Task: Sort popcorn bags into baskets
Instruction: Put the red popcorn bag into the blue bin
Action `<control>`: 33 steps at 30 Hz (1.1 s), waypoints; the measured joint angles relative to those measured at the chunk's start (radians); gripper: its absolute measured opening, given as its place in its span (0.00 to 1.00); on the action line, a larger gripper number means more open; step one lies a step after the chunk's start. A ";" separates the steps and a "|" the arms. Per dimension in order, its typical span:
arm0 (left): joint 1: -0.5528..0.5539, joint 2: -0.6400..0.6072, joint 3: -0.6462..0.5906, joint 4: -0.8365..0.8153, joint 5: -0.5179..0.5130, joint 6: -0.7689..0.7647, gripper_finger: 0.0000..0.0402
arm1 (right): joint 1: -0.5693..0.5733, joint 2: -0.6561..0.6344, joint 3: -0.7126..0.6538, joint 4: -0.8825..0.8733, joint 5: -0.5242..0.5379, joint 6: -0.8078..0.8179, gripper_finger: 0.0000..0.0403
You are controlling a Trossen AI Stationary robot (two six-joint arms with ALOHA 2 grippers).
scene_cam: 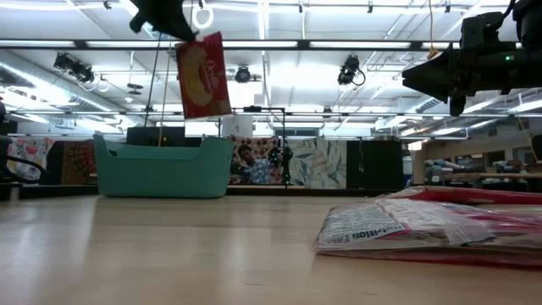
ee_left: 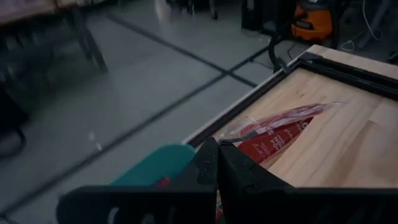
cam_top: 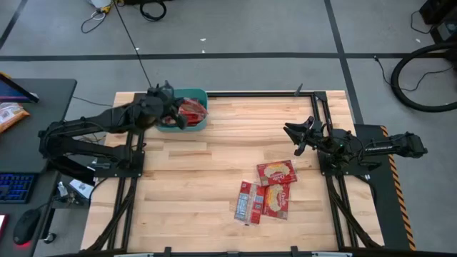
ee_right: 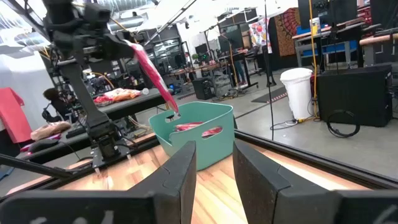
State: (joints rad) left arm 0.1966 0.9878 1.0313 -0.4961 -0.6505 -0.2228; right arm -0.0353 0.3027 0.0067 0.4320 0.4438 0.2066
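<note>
My left gripper (cam_top: 170, 107) is raised above the teal basket (cam_top: 194, 123) at the table's far left and is shut on a red popcorn bag (scene_cam: 203, 76), which hangs over the tub (scene_cam: 161, 168). Red bags (ee_right: 194, 129) lie inside the basket (ee_right: 199, 140). Three more popcorn bags (cam_top: 275, 172), (cam_top: 278, 202), (cam_top: 248, 203) lie flat on the wood right of centre, partly overlapping. My right gripper (cam_top: 290, 131) hovers open above the table, just beyond those three bags and to their right, touching nothing. My left gripper (ee_left: 217, 158) pinches the popcorn bag by its top edge (scene_cam: 188, 42) between the two shut fingers, coming from above. The bag is lifted clear and hangs below the fingers, slightly tilted, over the basket's right end (scene_cam: 216, 165).
A black frame rail (cam_top: 257, 93) borders the table's far edge. A desk with a keyboard and an orange packet (cam_top: 11, 114) stands left of the table. Bare wood lies between the basket and the three bags.
</note>
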 joint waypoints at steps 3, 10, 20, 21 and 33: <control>0.100 0.009 -0.018 0.013 0.113 -0.075 0.01 | 0.000 0.000 0.000 0.000 0.000 0.000 0.27; 0.346 0.048 -0.026 -0.004 0.373 -0.180 0.02 | 0.000 0.000 0.000 0.000 0.000 0.000 0.27; 0.527 0.177 -0.026 -0.186 0.592 -0.212 0.02 | 0.000 0.000 0.000 0.000 0.000 0.000 0.27; 0.533 0.192 -0.026 -0.211 0.593 -0.211 0.02 | 0.000 0.000 0.000 -0.001 0.000 0.000 0.27; 0.554 0.256 -0.026 -0.352 0.562 -0.186 0.02 | 0.000 0.000 0.000 0.000 0.000 0.000 0.27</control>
State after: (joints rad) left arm 0.7502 1.2442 1.0054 -0.8476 -0.0881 -0.4086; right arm -0.0349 0.3027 0.0067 0.4320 0.4438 0.2066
